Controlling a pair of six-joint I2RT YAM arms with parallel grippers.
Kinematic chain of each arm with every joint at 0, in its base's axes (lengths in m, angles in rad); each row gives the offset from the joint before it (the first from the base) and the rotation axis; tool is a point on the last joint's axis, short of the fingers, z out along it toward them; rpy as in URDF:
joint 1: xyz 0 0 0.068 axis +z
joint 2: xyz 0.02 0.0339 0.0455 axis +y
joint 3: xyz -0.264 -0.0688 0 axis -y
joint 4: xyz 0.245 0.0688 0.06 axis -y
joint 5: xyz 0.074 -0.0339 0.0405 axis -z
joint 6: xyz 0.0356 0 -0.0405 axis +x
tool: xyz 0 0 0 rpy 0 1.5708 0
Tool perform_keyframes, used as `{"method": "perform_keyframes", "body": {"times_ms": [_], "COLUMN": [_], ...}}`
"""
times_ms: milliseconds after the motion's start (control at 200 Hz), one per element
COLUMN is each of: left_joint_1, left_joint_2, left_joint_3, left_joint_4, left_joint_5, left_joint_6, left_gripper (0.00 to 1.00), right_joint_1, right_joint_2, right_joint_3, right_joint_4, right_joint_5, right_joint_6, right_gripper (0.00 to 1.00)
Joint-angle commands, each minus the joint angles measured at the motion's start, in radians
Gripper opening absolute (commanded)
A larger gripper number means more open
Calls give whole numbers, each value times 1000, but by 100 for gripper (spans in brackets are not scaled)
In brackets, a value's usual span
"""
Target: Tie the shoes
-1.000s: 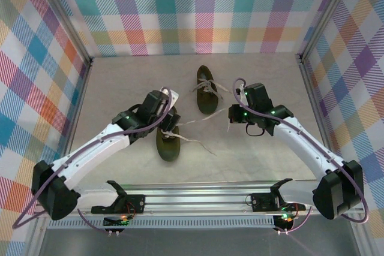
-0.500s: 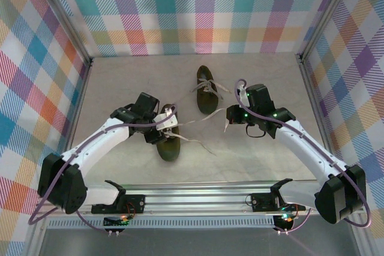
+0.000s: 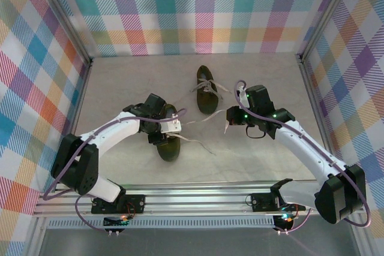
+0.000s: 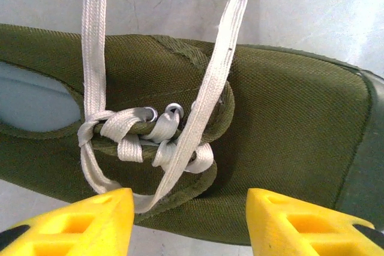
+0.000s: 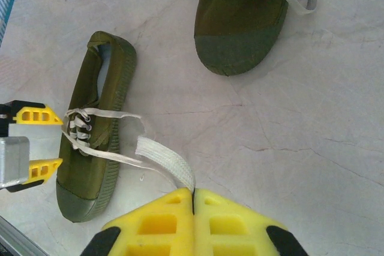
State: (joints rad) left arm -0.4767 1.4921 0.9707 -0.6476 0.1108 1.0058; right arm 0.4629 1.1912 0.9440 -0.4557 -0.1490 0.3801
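Presently a lace point(image 5: 165, 163) of the near shoe point(image 3: 168, 145) — set on the worktop point(image 3: 120, 88) near its mate point(image 3: 207, 91) — is pinched in the right end effector point(image 5: 193, 208) while the left end effector point(image 4: 192, 214) is spread apart over the eyelets point(image 4: 162, 112), so the shoe could be dragged by a hard pull.

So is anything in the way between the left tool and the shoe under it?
No, nothing visible. The left tool hangs open right over the lacing of the near shoe, only air between. One lace runs off to the shut right tool.
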Motion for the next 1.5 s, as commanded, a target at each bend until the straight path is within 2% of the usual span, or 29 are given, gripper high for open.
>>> {"method": "perform_keyframes", "body": {"times_ms": [0,315,520,745,1035,1225,1380,1495], "left_joint_1": [7,5,3,16,48,47,66,84], "left_joint_2": [24,52,-25,-74,4,25,76,63], "left_joint_3": [32,57,69,93,248,253,286,254], "left_joint_4": [20,47,-7,-34,-172,-191,-188,-86], "left_joint_5": [-11,-38,-14,25,204,288,334,414], "left_joint_6": [39,42,39,-27,-288,-395,-543,-715], "left_gripper": [49,24,0,0,0,0,0,0], "right_joint_1": [-6,-6,-6,-6,37,43,60,99], "right_joint_2": [-4,-5,-10,-14,-76,-110,-95,-118], "right_joint_3": [-6,-6,-7,-16,-74,-77,-72,-94], "right_joint_4": [12,8,1,13,187,266,358,383], "right_joint_5": [-23,-22,-14,-20,-178,-93,-190,-191], "right_joint_6": [4,7,9,11,-2,87,91,45], "right_gripper": [0,0,0,0,0,0,0,0]}}
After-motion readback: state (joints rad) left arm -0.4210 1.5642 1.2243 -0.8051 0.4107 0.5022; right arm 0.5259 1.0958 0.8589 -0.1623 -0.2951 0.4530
